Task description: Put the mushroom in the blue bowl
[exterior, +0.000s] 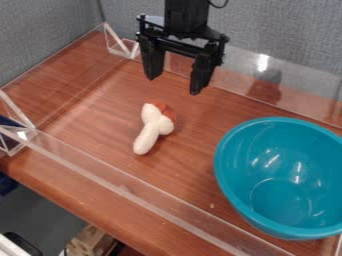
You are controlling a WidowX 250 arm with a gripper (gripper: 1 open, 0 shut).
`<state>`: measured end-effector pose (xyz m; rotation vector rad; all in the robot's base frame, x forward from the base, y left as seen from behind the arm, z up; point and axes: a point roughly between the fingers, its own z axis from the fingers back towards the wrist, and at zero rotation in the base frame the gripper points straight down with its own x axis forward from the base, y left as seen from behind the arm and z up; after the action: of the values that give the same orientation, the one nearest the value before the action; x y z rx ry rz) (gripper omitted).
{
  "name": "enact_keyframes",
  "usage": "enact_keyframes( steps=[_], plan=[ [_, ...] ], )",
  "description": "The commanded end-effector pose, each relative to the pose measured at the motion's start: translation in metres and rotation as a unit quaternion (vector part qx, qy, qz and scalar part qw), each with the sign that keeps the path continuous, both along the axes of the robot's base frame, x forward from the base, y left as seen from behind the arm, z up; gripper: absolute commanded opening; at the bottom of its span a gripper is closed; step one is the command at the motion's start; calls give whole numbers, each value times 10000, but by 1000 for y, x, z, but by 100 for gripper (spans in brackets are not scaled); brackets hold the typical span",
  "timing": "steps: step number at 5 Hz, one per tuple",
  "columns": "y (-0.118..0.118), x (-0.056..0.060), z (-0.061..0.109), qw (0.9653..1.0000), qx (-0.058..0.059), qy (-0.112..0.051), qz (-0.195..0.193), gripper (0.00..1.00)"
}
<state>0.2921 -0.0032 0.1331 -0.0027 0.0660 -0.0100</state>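
The mushroom (154, 128) lies on its side on the wooden table, cream stem toward the front, small orange-red cap toward the back. The blue bowl (285, 176) sits at the right front, teal and glossy, with nothing inside. My gripper (177, 74) hangs above and behind the mushroom, pointing straight down, its two black fingers (155, 63) spread apart with nothing between them. It touches neither the mushroom nor the bowl.
Clear acrylic walls (107, 170) fence the wooden table (94, 110) along the front, left and back. A clear bracket (120, 43) sits at the back left corner. Grey fabric panels stand behind.
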Motion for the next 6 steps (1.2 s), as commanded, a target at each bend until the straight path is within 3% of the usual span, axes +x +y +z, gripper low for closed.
enact_keyframes(
  steps=[1,3,6],
  plan=[
    [3,-3,-10,10000,25,86,-3,100],
    [17,-15,-43,9995,88,309,-2,100],
    [34,-19,-80,9989,2,462,-85,100]
  ],
)
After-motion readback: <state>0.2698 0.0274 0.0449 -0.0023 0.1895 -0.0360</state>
